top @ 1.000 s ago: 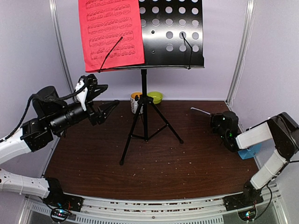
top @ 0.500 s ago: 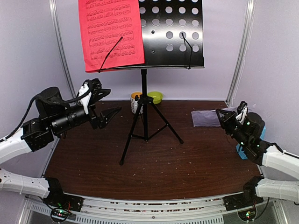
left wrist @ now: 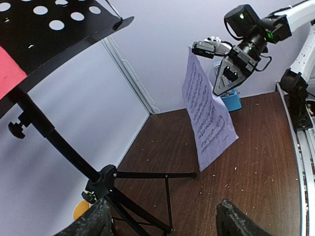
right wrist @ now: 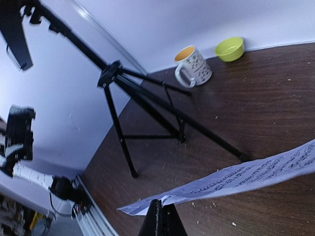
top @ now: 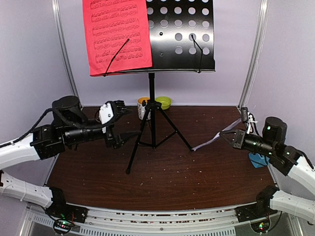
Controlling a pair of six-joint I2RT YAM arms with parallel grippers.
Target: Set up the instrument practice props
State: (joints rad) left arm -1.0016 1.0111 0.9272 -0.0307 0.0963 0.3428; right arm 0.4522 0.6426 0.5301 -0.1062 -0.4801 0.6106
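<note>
Top external view: a dark brown wood-grain table (top: 162, 177), speckled with pale crumbs, carries the black music stand (top: 151, 113). Its thin tubular tripod legs are splayed on the wood, and its flat metal desk above is punched with round holes.

The red page (top: 115, 32), matte paper printed with staves, covers the desk's left half under a wire retainer. The lilac-white page (left wrist: 206, 115) is thin and slightly curled. It hangs in the air right of the tripod, pinched at its long side edge by the right gripper (top: 231, 137), whose fingers are closed on it.

The left gripper (top: 125, 120) hovers just left of the tripod with its jaws spread and nothing between them. A light-blue metronome (top: 257, 160) peeks out behind the right arm at the table's right edge. A speckled white mug (right wrist: 193, 65) with an orange interior and a glossy green bowl (right wrist: 230, 48) sit by the back wall.

Half a second earlier the lilac-white page was already held in the air at the right rear; now it has swung toward the tripod. The left arm has dropped lower and moved closer to the tripod, and the red page has not moved.
</note>
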